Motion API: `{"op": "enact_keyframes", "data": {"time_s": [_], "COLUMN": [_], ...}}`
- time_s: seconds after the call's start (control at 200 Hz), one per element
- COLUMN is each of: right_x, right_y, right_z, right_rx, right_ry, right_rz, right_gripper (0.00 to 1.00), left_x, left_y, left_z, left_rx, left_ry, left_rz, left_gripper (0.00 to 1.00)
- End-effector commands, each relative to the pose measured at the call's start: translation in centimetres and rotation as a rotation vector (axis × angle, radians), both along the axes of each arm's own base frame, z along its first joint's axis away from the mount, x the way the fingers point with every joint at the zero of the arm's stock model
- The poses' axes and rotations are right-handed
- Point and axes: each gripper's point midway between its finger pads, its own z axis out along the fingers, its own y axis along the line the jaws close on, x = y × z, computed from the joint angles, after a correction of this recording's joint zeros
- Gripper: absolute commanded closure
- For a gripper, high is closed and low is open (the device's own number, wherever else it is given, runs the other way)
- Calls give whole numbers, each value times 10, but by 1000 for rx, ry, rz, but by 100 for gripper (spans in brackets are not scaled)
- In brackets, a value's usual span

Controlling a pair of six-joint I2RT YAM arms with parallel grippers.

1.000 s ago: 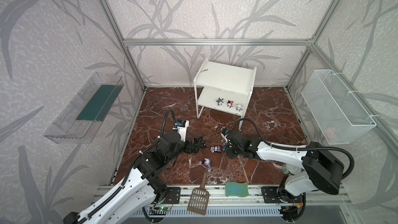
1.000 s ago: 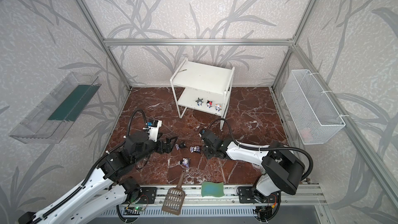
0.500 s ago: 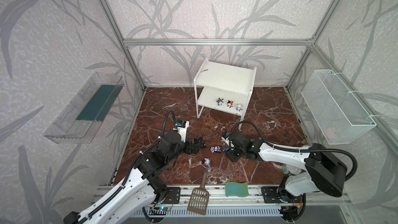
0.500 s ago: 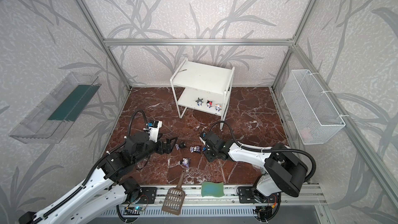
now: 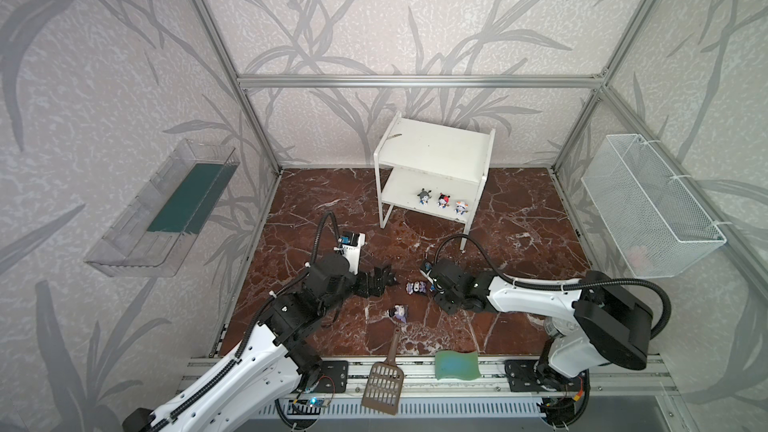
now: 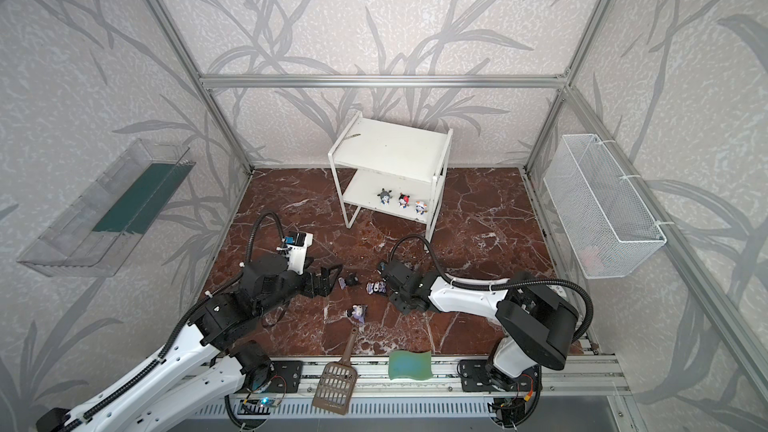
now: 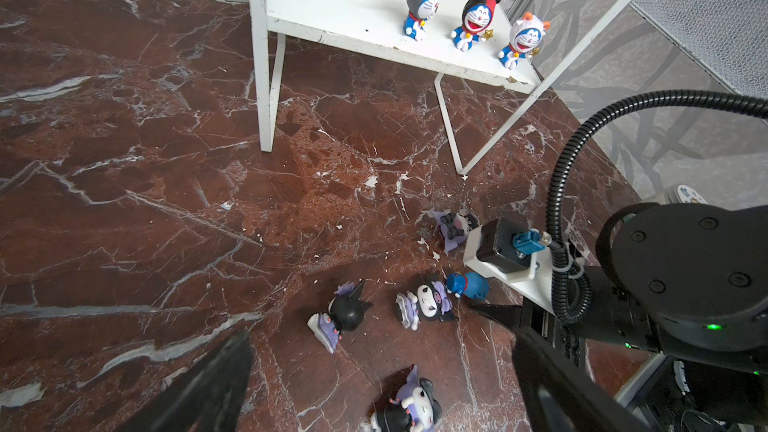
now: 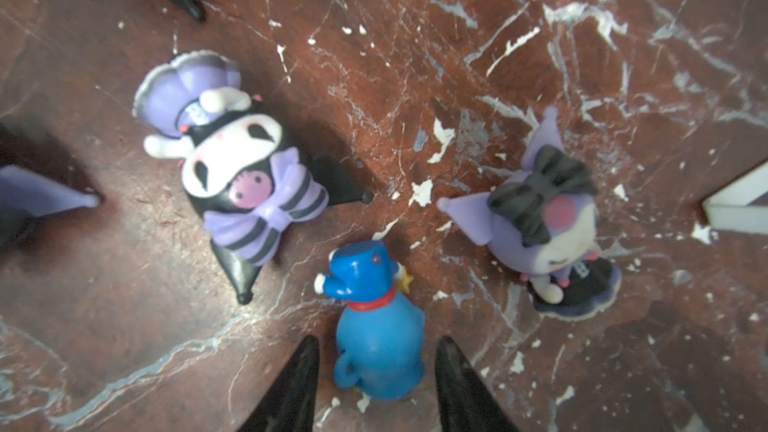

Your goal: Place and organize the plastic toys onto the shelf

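Right claw (image 8: 377, 340), narrowly parted, straddled the lying blue toy (image 8: 376, 317) without gripping; left claw (image 7: 380, 331) gaped wide. Closing on its rounded head could squirt it toward the purple toy (image 8: 237, 176).

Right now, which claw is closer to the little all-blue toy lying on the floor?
Right. The right gripper has its tips on either side of the blue toy. The left gripper is open and farther off, beyond a purple figurine.
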Motion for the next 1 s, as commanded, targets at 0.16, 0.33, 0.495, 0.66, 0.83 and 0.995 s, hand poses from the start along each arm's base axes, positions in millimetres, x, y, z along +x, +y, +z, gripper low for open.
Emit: {"op": "enact_keyframes", "data": {"time_s": [0.16,0.33,0.495,0.66,0.83,0.995], "right_x": [4,-1,-15,-39,-57,-68], "right_y": [4,2,5,9,0,1], "right_z": [1,4,13,27,22,5], "right_rx": [-65,-41,70,255,427,664], "right_ry": [-27,-8,73,222,451,688], "right_rz": [52,35,10,-34,-190,-350], "right_gripper": [67,74,77,78,77,77], "left_x": [0,0,-2,-3,-2,-2], "left_y": [-1,-1,-1,-1,-2,-2], "left_z": [4,5,7,8,9,10], "left_rx": [-15,-21,-29,-38,-38,-35], "left_ry": [-16,-17,-22,-27,-28,-29], "left_rz": [-2,-2,-6,-7,-12,-15], "left_gripper": [1,1,1,1,1,1]}}
